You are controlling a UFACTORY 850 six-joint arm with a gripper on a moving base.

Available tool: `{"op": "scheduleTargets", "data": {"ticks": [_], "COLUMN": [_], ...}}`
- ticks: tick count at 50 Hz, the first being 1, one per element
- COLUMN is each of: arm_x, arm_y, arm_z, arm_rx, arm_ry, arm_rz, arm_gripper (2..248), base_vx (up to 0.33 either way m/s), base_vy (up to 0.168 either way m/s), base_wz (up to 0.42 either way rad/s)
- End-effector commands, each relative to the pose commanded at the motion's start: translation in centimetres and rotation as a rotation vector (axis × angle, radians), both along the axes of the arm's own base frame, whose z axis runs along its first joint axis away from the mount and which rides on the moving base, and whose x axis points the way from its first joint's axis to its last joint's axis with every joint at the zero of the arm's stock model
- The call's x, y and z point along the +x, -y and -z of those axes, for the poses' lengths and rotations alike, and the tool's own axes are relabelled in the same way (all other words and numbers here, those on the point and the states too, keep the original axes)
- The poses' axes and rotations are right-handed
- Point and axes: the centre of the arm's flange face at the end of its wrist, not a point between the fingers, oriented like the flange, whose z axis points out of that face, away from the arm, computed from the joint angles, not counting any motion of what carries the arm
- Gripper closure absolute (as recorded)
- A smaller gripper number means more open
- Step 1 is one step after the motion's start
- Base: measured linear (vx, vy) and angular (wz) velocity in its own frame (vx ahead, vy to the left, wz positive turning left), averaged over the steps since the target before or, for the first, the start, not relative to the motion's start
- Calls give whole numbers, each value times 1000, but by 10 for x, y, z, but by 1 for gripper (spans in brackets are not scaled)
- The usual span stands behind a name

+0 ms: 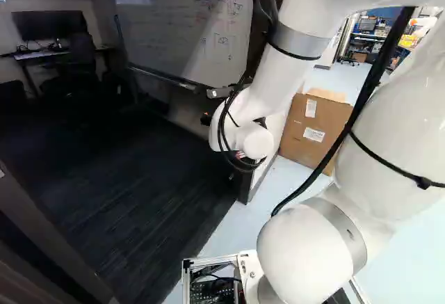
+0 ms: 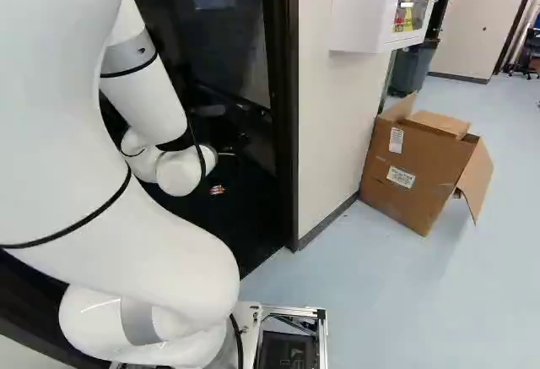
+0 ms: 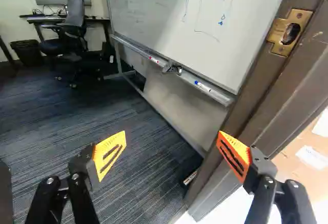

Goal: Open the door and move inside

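Note:
In the left base view the gripper [image 1: 206,118] shows only as a small dark and orange part beyond the arm's wrist. In the wrist view the gripper [image 3: 171,139] stands open, its orange pads wide apart with nothing between them. The doorway is open. Its brown frame [image 3: 253,98] with a brass strike plate [image 3: 289,32] rises just beside one finger; the same frame [image 2: 292,107] stands right of the arm in the right base view. A brown edge [image 1: 52,231] at the lower left of the left base view may be the door; I cannot tell. No handle is discernible.
Dark carpet [image 3: 102,111] covers the room's floor ahead. A whiteboard [image 3: 200,24] stands along the side nearest the strike plate. Deeper inside are a chair [image 3: 74,19] and a desk [image 1: 52,53]. Outside the frame, a cardboard box [image 2: 422,166] lies on the pale floor below a white cabinet [image 2: 363,6].

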Motion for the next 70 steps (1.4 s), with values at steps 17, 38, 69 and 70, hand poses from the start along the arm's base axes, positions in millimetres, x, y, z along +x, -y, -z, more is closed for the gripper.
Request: {"op": "scheduleTargets", "data": {"ticks": [17,38,69,70], "arm_x": [-1,-2,-8,-8], "arm_y": [22,49,89,90], "arm_z": [0,1,1,1], "arm_rx": [0,0,0,0], "arm_ry": [0,1,1,1], "arm_rz": [64,143,263,266], "arm_gripper": [3,3,3,3], "base_vx": [0,0,0,0], "base_vy": [0,0,0,0], "base_wz": [0,0,0,0]}}
